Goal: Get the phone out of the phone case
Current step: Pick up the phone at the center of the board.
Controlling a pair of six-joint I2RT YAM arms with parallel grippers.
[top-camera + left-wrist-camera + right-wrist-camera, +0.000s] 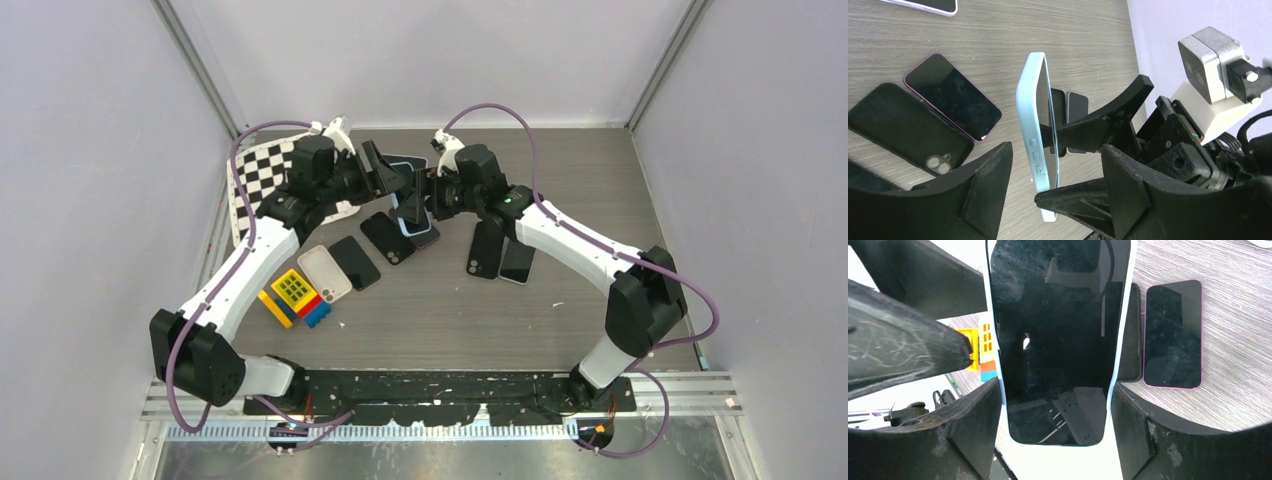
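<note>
While the right gripper (1055, 390) clamps the phone case (1030, 125) edges, the left gripper (1058, 150) gapes empty near it. It should peel one corner off the phone (1058, 340)

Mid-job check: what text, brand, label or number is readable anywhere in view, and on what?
None can be read.
The phone has a dark screen, no logo.
The light blue case is plain.
The yellow block shows only a grid of squares; any marks are too small to read.
The checkerboard is pattern only.
</note>
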